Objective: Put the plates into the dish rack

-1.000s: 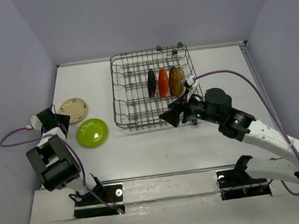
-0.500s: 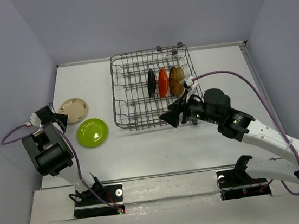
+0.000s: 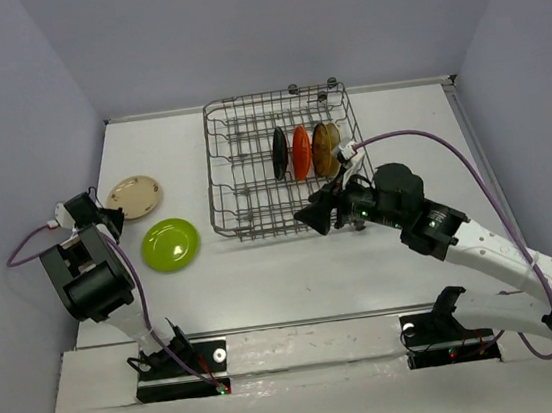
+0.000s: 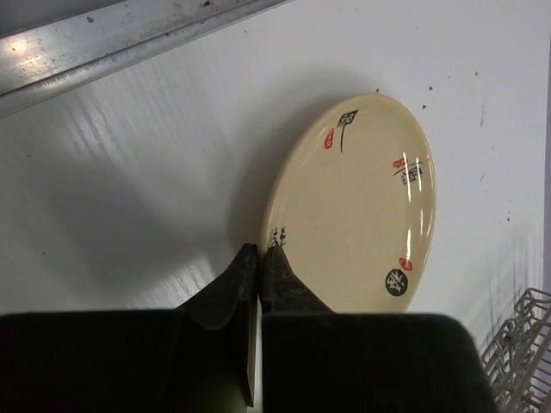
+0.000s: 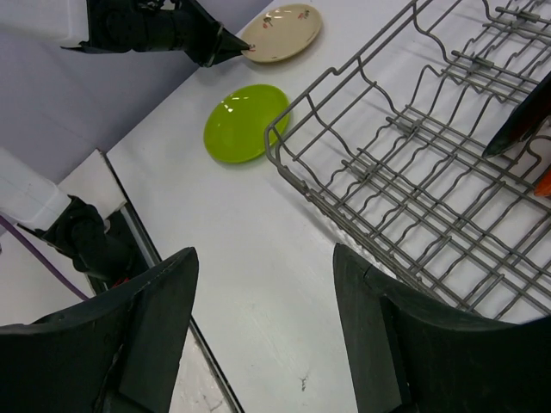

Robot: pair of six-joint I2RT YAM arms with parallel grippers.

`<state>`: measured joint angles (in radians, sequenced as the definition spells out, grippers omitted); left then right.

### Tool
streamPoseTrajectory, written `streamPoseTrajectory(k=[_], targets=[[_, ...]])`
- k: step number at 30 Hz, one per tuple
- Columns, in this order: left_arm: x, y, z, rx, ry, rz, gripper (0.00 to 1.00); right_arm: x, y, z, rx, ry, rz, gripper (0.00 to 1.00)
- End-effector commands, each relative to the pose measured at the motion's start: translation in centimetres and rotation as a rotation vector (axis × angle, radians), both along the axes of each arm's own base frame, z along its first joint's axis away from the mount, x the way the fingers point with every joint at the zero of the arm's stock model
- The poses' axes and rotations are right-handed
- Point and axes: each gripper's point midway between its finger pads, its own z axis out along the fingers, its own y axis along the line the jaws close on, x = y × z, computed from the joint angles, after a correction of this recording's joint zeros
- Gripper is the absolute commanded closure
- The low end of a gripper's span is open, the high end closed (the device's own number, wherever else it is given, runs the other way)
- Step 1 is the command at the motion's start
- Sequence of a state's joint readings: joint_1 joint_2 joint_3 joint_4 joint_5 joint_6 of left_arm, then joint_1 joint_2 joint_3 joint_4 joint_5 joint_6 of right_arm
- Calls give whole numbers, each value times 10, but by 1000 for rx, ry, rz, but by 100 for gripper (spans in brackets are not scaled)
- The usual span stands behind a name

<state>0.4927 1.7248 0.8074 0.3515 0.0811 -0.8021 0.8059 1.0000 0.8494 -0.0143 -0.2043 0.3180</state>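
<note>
A cream plate with red and black marks lies tilted at the table's left side. My left gripper is shut on its near rim; in the left wrist view the gripper pinches the edge of the cream plate. A lime green plate lies just in front of it. The dish rack holds a black plate, an orange plate, a brown plate and a cream one upright. My right gripper hangs open and holds nothing at the rack's front edge.
In the right wrist view the green plate lies left of the rack's front corner, with the cream plate beyond. A metal rail borders the table's left side. Grey walls enclose the table.
My left gripper has closed onto the cream plate's rim, and the left arm has shifted slightly forward. The right arm has stayed nearly still, its jaws a little narrower.
</note>
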Motion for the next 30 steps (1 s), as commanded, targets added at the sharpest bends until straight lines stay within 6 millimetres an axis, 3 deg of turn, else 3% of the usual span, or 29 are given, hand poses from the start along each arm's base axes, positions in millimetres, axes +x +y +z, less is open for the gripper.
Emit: streamPoseTrajectory(k=[1, 2, 4, 5, 6, 7, 8, 10, 11, 12, 14, 15, 17, 19, 20, 22, 23, 26, 27, 30], targets=[[2, 5, 36, 72, -49, -39, 94, -3, 4, 25, 63, -52, 26, 36], [3, 3, 45, 83, -68, -46, 94, -4, 5, 25, 64, -52, 35, 43], [3, 0, 80, 129, -150, -64, 94, -7, 8, 30, 72, -59, 57, 58], [4, -5, 111, 169, -222, -80, 94, -9, 10, 34, 78, -64, 78, 61], [2, -8, 120, 180, -244, -86, 94, -11, 11, 41, 89, -71, 89, 67], [0, -11, 136, 199, -280, -94, 94, -11, 12, 45, 95, -74, 95, 69], [-3, -20, 164, 229, -343, -117, 94, -13, 15, 46, 98, -70, 114, 69], [-7, -36, 188, 246, -407, -144, 94, -12, 19, 59, 117, -77, 125, 69], [-9, -48, 199, 230, -448, -164, 94, -10, 23, 60, 118, -66, 130, 67], [-14, -71, 223, 243, -525, -215, 94, -13, 26, 73, 132, -86, 158, 58], [-21, -97, 244, 245, -598, -278, 94, -14, 31, 82, 128, -122, 193, 47], [-31, -112, 265, 261, -660, -320, 94, -12, 36, 83, 119, -129, 210, 42], [-47, -151, 281, 246, -734, -462, 94, -13, 43, 98, 108, -174, 258, 26], [-59, -177, 278, 203, -769, -569, 94, -14, 45, 109, 107, -223, 320, 22], [-73, -202, 275, 144, -811, -694, 94, -5, 44, 122, 113, -256, 321, 21], [-89, -228, 282, 122, -882, -842, 94, -3, 38, 137, 124, -304, 359, 19], [-108, -251, 274, 43, -929, -975, 94, 3, 33, 141, 110, -317, 380, 18], [-139, -279, 247, -128, -929, -1131, 94, 31, 28, 145, 90, -290, 350, 15], [-146, -286, 249, -116, -959, -1173, 94, 44, 19, 161, 94, -314, 319, 15], [-162, -314, 250, -109, -979, -1318, 94, 69, 27, 144, 33, -248, 347, 12]])
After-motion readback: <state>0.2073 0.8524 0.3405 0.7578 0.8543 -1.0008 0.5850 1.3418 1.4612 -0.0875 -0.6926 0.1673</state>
